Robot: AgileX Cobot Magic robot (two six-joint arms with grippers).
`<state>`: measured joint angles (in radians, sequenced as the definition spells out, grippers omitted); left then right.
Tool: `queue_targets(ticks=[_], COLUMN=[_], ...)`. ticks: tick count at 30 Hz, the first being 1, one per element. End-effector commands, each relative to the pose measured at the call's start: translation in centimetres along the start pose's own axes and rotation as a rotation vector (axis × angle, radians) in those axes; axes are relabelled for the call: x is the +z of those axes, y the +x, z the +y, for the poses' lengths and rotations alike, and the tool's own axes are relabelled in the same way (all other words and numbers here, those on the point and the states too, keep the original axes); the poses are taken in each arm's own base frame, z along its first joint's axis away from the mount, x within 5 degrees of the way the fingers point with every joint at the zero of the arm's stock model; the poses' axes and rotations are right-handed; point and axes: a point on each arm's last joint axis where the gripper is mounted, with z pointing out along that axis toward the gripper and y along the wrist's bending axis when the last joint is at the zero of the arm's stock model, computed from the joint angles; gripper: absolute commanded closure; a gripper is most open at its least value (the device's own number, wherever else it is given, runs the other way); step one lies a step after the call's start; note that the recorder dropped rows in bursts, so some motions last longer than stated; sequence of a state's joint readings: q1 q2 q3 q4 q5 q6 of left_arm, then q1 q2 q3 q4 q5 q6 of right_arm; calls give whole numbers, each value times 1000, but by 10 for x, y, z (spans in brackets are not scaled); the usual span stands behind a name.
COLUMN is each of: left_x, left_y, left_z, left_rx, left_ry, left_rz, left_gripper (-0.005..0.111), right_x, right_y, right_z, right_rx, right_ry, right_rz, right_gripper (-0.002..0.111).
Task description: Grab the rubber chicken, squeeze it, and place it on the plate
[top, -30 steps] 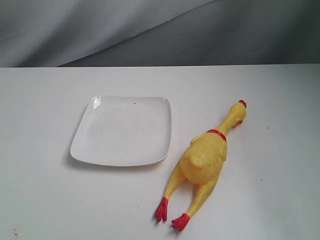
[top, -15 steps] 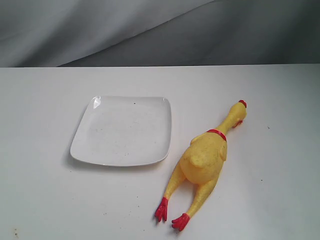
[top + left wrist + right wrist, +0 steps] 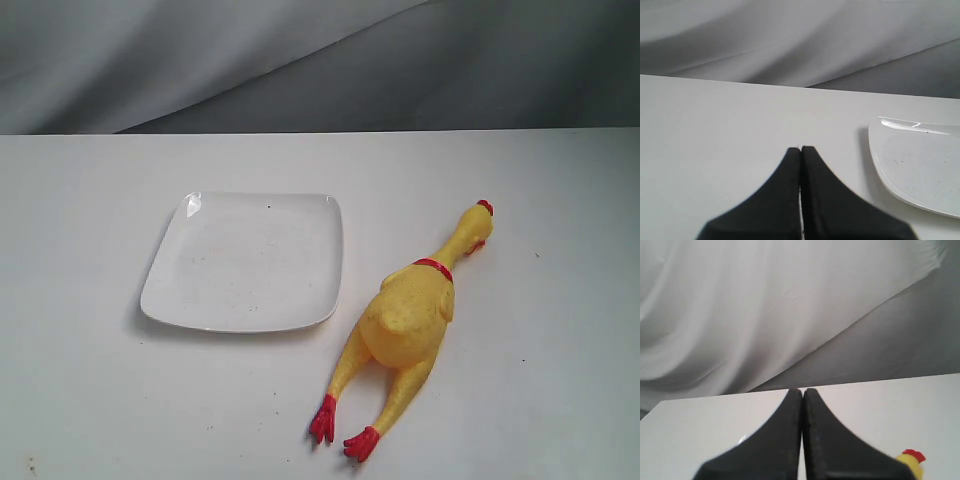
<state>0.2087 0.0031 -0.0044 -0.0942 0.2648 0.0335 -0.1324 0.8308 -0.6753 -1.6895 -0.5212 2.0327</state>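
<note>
– Rubber chicken (image 3: 405, 320) first: where does it lie?

– Nearest the exterior camera you have its red feet, then the plump yellow body, then the thin neck and red comb pointing away to the far right. It rests flat on the worktop (image 3: 560, 400), untouched and free of both arms. The right wrist view catches only its head and comb (image 3: 910, 456) at the frame's edge.

– And the plate (image 3: 250, 260)?

– Just beside the body, on the left of the exterior view, with a thin strip of bare worktop between them as far as I can tell. Nothing is on it. The left wrist view shows one corner of it (image 3: 910, 170). Behind everything hangs a grey cloth (image 3: 300, 60).

– Which step am I on?

– The very first, by my reading: the pick-up has not begun. Neither arm shows in the exterior view. Your left gripper (image 3: 800, 148) has its jaws pressed together on nothing, well above bare worktop. Your right gripper (image 3: 802, 390) is likewise closed and empty, looking toward the cloth.

– So what does the next move call for?

– I would use the right arm, since the toy lies on its side. You need to spread the jaws wide, tilt down and come over the plump body across its width; that is probably where a squeeze will tell. The neck looks too thin and floppy to carry it well. Since it seems longer than the plate, plan to lay it corner to corner.
</note>
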Motion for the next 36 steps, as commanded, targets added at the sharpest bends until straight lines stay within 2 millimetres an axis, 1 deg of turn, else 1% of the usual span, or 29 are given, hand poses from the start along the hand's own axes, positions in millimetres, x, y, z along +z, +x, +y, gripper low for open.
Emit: queue_targets(ticks=[1,4,6,8,10,14,16,22,24,25,27,29,31,33,36], left_x=[0,0,0,0,0,0,0,0,0,0,0,0,0,0,0], left_y=[2,2,2,2,2,2,2,2,2,2,2,2,2,2,2], left_z=[0,0,0,0,0,0,0,0,0,0,0,0,0,0,0], left_rx=[3,3,3,3,-1,-1,-1,-1,3,3,3,3,3,3,-1], left_ry=[-2,-2,-2,-2,-2,-2,-2,-2,-2,-2,-2,-2,-2,-2,-2], left_rz=[4,4,4,4,4,4,4,4,4,4,4,4,4,4,4], left_gripper=[107,107,107,107,107,107,107,107,107,107,107,107,107,107,107], right_x=[33,53,64,70,74,68,61,43,41,43,51,64,82,99,126], right_y=[-30,-45,-55,-62,-67,-79,-85,-103,-111,-113,-116,-116,-111,-106,-85], right_z=[-7,-14,-19,-25,-34,-59,-70,-88,-96,-100,-106,-110,-111,-113,-122], right_rx=[-8,-101,-211,-319,-483,-859,-971,-1168,-1234,-1198,-1053,-843,-664,-557,-322], right_ry=[-29,-31,-16,29,115,430,596,955,1082,1107,1089,1016,900,807,699], right_rz=[50,51,37,18,-1,5,30,132,206,242,302,375,483,607,788], right_gripper=[108,108,108,108,108,108,108,108,108,108,108,108,108,108,108])
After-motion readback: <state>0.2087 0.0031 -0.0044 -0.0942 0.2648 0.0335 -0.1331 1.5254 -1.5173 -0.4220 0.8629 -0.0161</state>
